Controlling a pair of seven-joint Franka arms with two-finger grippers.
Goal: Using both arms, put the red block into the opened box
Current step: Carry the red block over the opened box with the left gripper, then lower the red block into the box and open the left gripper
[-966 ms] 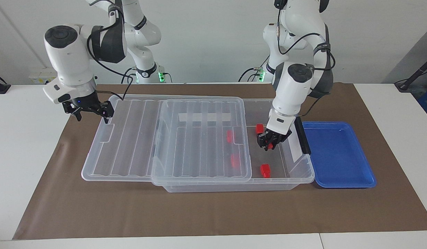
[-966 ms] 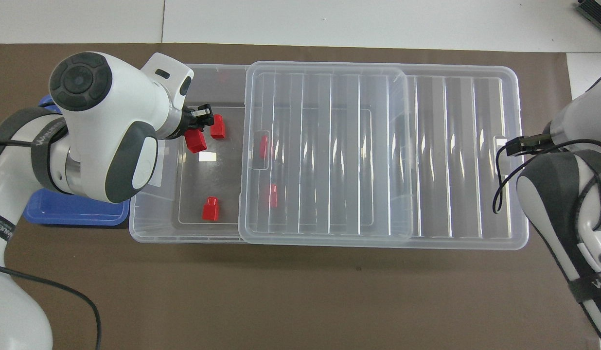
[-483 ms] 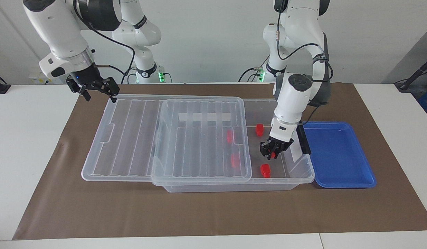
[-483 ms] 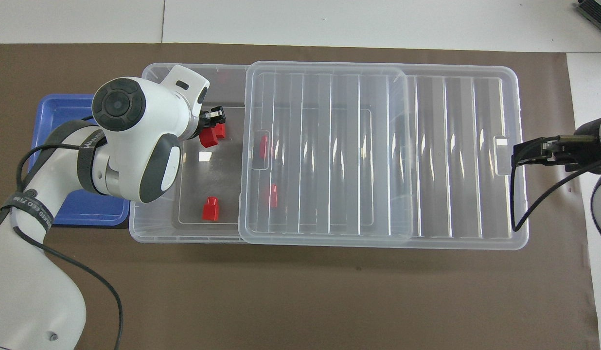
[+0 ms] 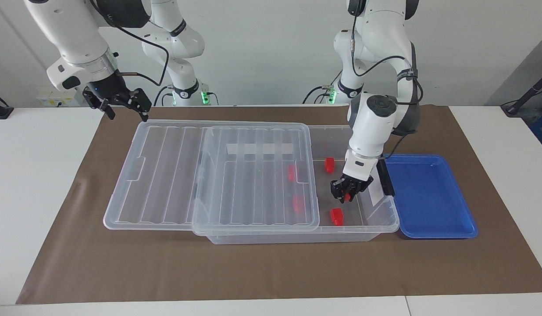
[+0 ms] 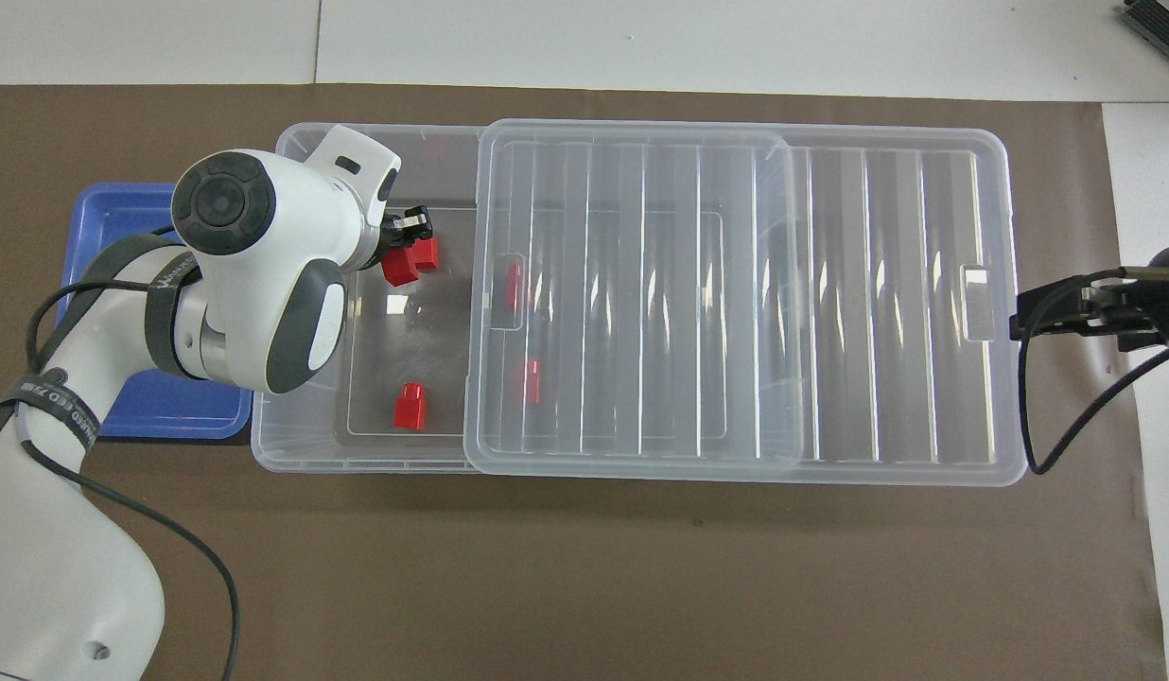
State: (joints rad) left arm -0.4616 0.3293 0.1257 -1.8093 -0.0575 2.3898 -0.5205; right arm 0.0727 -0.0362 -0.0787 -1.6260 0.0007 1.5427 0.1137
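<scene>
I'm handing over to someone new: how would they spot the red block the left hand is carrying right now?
Find the clear box beside the blue tray, lid slid toward the right arm's end. Over its uncovered end hangs the left hand, shut on a red block. It alone is up in black fingers; two others lie loose on the box floor, two more under the lid.

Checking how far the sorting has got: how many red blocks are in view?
5. One is in the left gripper over the open end of the box. Two lie loose on the floor there. Two show through the lid. More could be hidden.
</scene>
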